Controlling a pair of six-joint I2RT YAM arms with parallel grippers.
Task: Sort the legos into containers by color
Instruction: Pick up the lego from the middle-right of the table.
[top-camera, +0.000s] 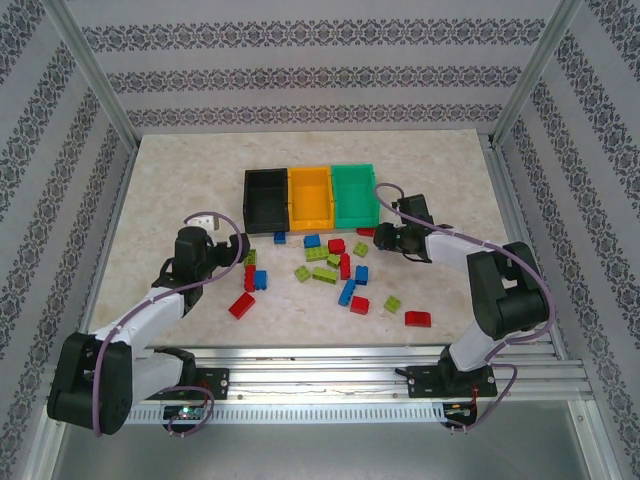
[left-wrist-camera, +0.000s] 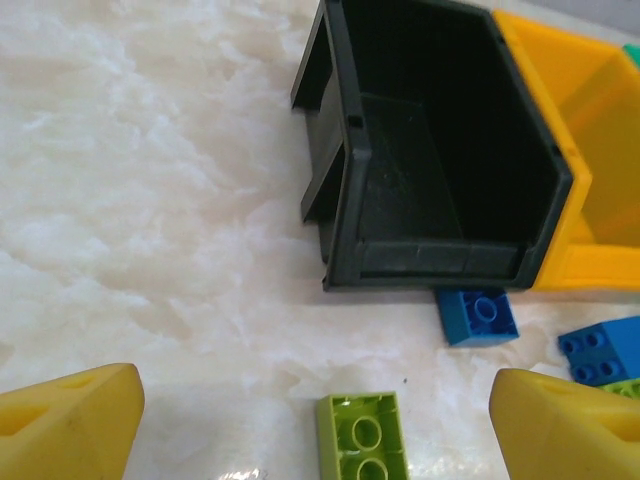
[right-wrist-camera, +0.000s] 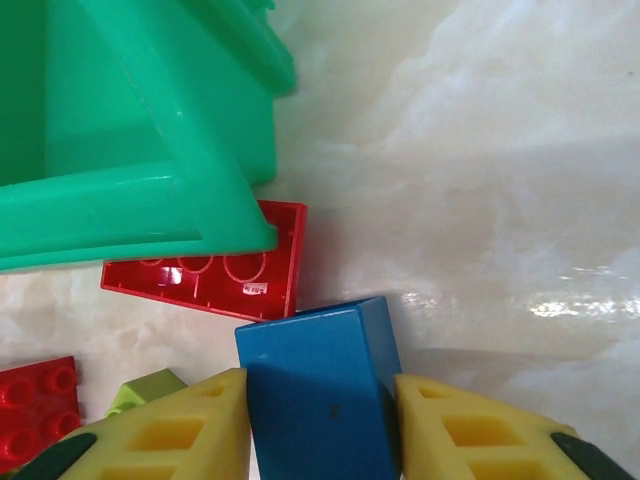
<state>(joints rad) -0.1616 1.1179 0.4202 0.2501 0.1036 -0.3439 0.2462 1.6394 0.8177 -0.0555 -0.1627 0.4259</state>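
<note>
Right gripper (right-wrist-camera: 320, 405): fingers clamped on a blue lego (right-wrist-camera: 315, 370), just off the front corner of the green bin (right-wrist-camera: 130, 210). An upturned red lego (right-wrist-camera: 215, 280) is tucked against that corner. Left gripper (left-wrist-camera: 312, 395): fingers wide apart, hovering over an upturned lime lego (left-wrist-camera: 360, 440) in front of the black bin (left-wrist-camera: 345, 150). Other legos (top-camera: 330, 270) are scattered on the counter (top-camera: 170, 180) before the bin row. I see nothing in the bins from the top view, so I'd call this early, first pick in hand. Next for right: lift and carry to the orange-yellow bin (top-camera: 309, 218) or the black one (blue's mapping isn't obvious), centre over the opening, release. Left: drop, close on lime, cross to green. Risk: the arms' paths may cross.
</note>
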